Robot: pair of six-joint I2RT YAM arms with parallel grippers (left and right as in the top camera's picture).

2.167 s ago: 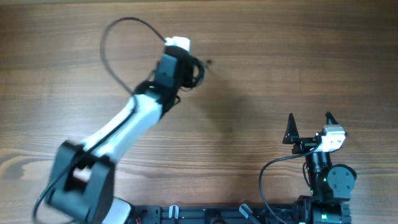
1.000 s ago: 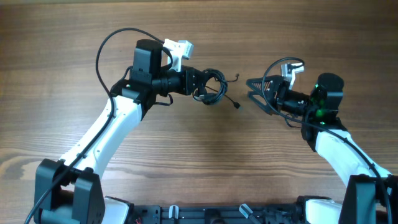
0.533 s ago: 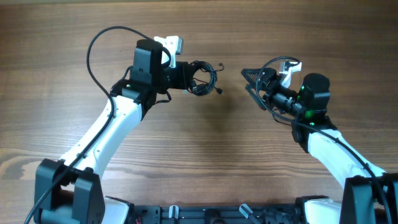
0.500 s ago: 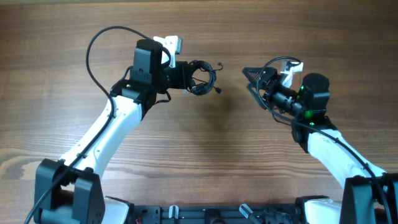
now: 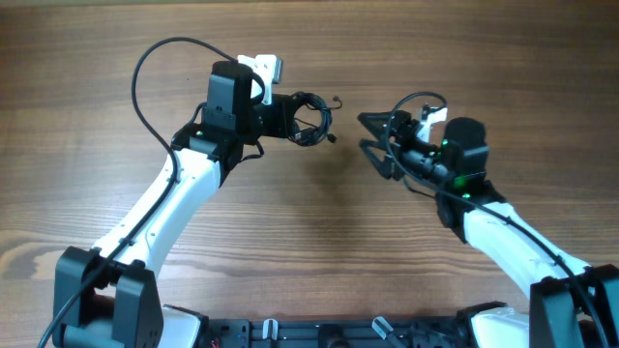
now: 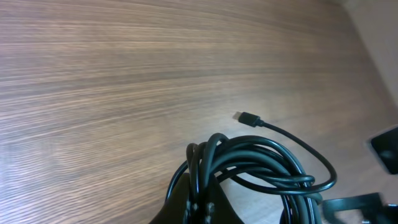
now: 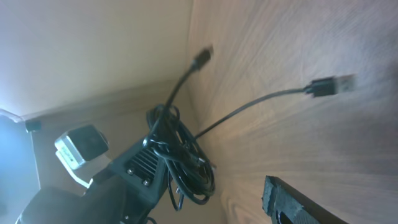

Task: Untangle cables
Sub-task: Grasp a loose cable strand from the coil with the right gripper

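**Me:** Since half a second ago, my right gripper [image 5: 372, 136] has slid toward 9 o'clock over the table [image 5: 309, 261], closing on the cables [image 5: 313, 118]. My left arm and what it carries have moved a little.

**Partner:** Where are the cables now?

**Me:** From overhead they make one small black tangle near 12 o'clock on the table, a little left of the middle. I cannot tell whether they touch the wood.

**Partner:** Who has them?

**Me:** My left gripper [image 5: 296, 116] is clenched on them from their 9 o'clock side. In my left wrist view the fingers [image 6: 189, 208] pinch several strands together at the bottom edge. The loops bulge out toward 3 o'clock from there.

**Partner:** Any loose ends?

**Me:** Yes. My left wrist view shows a small plug [image 6: 247, 118] on a curved cord, standing off the loops at 12 o'clock. My right wrist view shows a flat plug [image 7: 329, 86] on a long cord reaching toward 3 o'clock, well clear of the tangle.

**Partner:** And your right gripper?

**Me:** Its jaws are spread wide and grasp nothing. It sits at 3 o'clock of the cables, near them but apart, with its fingers pointing toward 9 o'clock. One fingertip [image 7: 292, 202] shows at the bottom of my right wrist view, below the flat plug.
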